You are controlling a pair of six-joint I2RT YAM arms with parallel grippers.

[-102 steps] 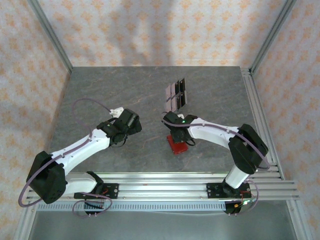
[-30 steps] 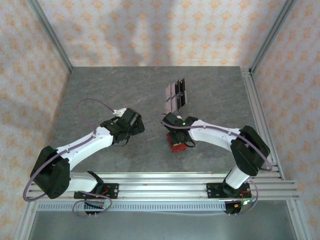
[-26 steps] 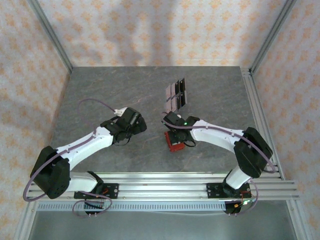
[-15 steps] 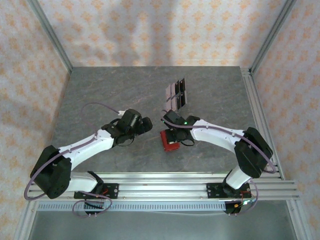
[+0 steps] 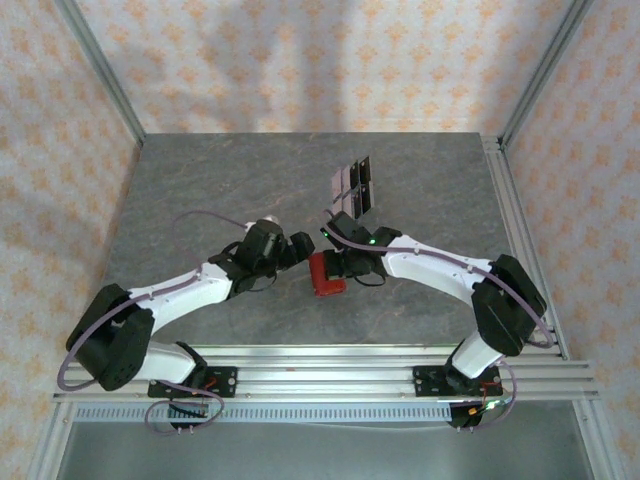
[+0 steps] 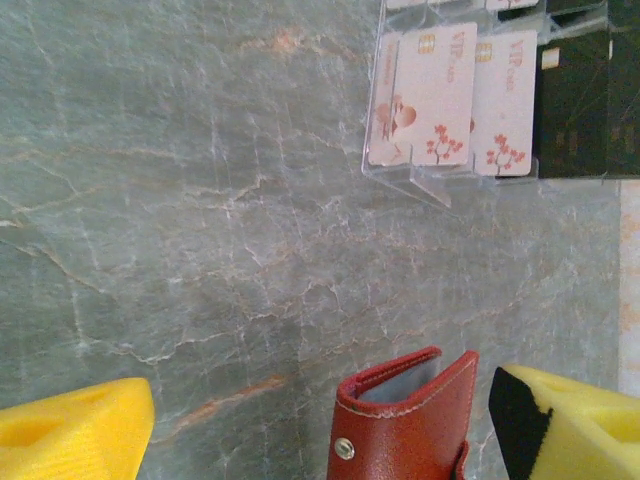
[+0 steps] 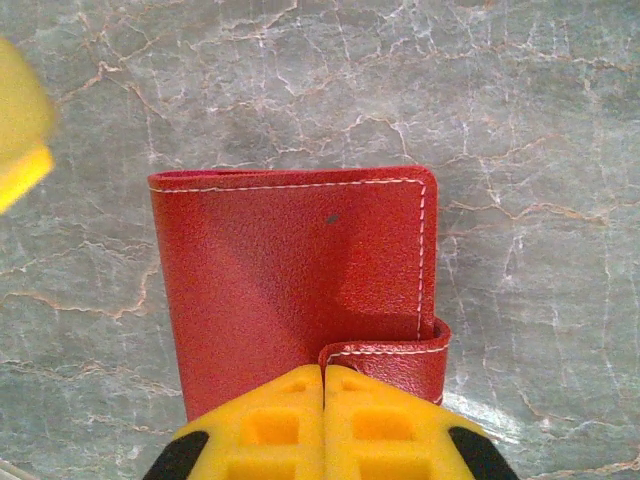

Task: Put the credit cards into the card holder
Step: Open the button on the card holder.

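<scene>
The small red folding card holder (image 7: 290, 270) looks like grained leather with a faint sheen, pale thread stitching and a small shiny metal snap (image 6: 343, 449). The grey veined bench (image 6: 150, 200) reads as matt stone. The pale pinkish credit cards (image 6: 435, 95) are smooth, their rack (image 6: 415, 180) clear glossy plastic. The yellow fingers (image 7: 270, 425) look like matt moulded plastic.

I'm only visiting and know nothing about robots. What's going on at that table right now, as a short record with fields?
table: grey, marbled
wallet: red, strap at one edge
cards: pale pink, standing in a clear stand beside dark cards
left gripper: open, one finger on each side of the wallet
right gripper: shut on the wallet's edge
</scene>
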